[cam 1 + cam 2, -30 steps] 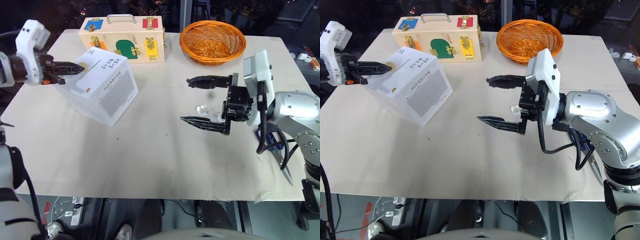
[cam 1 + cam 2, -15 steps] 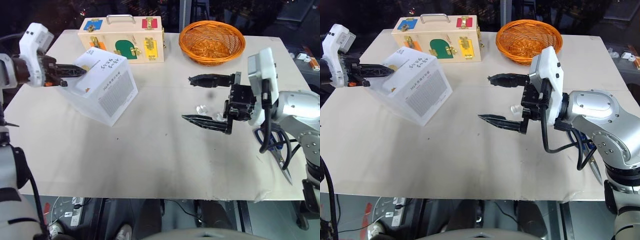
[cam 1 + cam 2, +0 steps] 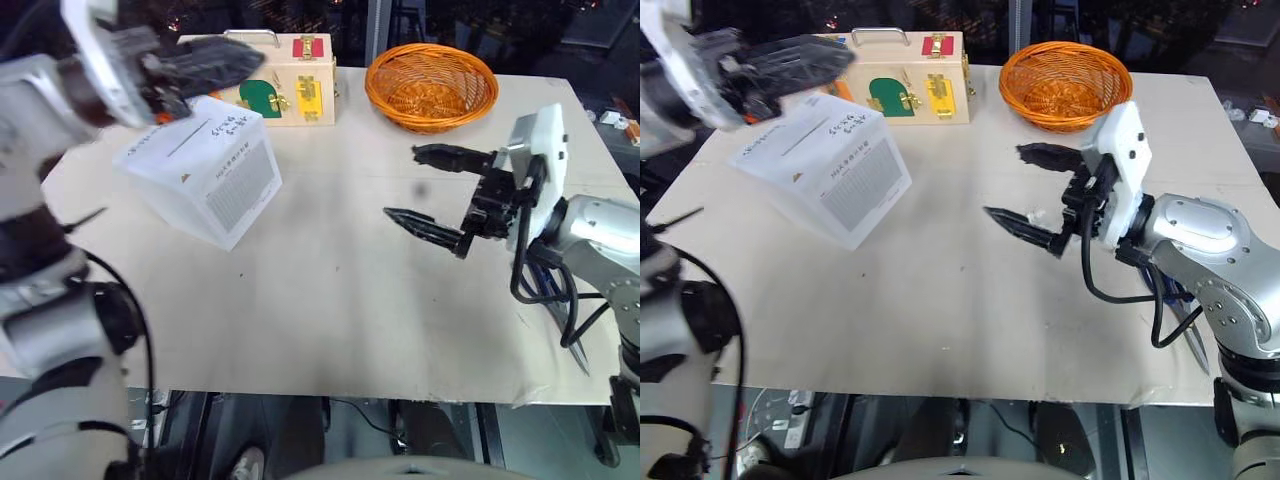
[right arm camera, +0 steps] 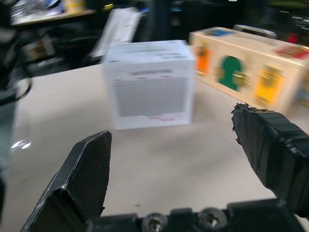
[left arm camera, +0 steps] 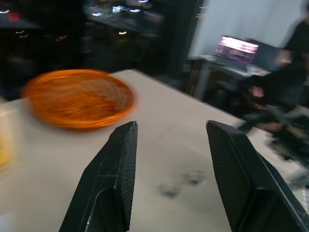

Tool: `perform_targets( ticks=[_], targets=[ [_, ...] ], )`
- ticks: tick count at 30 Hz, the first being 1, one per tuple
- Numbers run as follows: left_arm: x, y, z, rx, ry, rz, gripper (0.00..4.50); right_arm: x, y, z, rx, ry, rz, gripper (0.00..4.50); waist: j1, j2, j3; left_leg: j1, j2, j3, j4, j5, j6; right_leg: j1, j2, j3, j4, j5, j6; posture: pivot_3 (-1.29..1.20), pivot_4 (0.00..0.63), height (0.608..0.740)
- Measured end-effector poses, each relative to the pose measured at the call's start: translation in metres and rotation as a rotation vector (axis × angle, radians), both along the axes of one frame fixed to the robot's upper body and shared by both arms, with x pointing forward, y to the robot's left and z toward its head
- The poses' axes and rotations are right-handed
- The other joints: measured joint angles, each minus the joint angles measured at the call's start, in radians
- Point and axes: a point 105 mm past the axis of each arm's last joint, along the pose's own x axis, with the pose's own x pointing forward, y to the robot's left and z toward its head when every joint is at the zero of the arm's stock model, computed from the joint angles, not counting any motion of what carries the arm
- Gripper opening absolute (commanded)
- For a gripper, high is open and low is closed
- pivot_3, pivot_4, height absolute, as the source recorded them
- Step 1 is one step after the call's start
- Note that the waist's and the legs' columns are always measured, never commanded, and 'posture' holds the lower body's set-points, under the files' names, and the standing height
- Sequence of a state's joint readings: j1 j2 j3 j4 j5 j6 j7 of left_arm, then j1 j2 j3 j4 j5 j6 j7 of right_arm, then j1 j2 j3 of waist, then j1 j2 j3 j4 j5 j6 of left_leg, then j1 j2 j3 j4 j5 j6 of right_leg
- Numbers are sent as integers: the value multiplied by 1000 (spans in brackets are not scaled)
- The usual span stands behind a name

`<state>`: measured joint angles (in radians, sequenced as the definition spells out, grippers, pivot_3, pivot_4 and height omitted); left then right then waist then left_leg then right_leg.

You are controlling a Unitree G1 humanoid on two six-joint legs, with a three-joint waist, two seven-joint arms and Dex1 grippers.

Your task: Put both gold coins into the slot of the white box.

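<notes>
1. The white box [image 3: 200, 170] sits tilted on the surface [image 3: 320, 300], far left.
2. Left gripper [image 3: 825, 55] hovers above it, fingers spread.
3. Right gripper [image 3: 430, 185], fingers spread wide, hovers over the table at centre right.

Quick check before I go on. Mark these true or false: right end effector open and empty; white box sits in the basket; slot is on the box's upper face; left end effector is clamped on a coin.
1. The right end effector is open and empty: true.
2. The white box sits in the basket: false. It stands on the table, apart from the basket.
3. The slot is on the box's upper face: true.
4. The left end effector is clamped on a coin: false. It is open and empty.
</notes>
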<state>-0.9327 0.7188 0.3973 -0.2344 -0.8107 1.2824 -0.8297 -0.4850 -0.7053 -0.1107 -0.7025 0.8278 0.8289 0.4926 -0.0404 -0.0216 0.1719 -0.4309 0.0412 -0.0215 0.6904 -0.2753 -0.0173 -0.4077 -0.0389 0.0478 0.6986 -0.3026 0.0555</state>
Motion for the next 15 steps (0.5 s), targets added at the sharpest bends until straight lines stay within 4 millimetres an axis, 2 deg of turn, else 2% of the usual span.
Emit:
perform_targets(
  ticks=[3, 8, 10, 12, 15],
  targets=[
    [-12, -15, -45, 8, 76, 2, 2257, -8, -22, -13, -16, 40, -78, 4500, -3, 0, 0, 0, 1, 0, -1, 0, 0, 0, 1, 1, -1, 0, 0, 0, 150, 726],
    [-34, -19, -85, 51, 101, 25, 2257, -29, -51, -35, -52, 98, -153, 4500, 6, 1, -1, 4, 0, 0, 0, 0, 0, 4, 1, 0, -1, 0, 0, 0, 150, 726],
    [-38, -14, -108, 52, 162, 47, 2257, -39, -64, -46, -57, 137, -187, 4500, 11, 1, -1, 5, 0, -1, -1, 0, 0, 7, 1, -1, -2, 0, 0, 0, 150, 726],
    [-46, -3, -131, 78, 197, 67, 2257, -62, -86, -60, -68, 179, -264, 4500, 24, 1, -1, 12, 0, -1, -4, -1, 1, 13, 1, 0, -4, 0, 0, 0, 150, 726],
    [-50, 14, -149, 112, 230, 114, 2257, -82, -110, -76, -96, 248, -350, 4500, 29, 1, -1, 19, 0, -1, -5, -2, 4, 20, 1, -1, -5, -1, -1, 0, 150, 726]
  ],
)
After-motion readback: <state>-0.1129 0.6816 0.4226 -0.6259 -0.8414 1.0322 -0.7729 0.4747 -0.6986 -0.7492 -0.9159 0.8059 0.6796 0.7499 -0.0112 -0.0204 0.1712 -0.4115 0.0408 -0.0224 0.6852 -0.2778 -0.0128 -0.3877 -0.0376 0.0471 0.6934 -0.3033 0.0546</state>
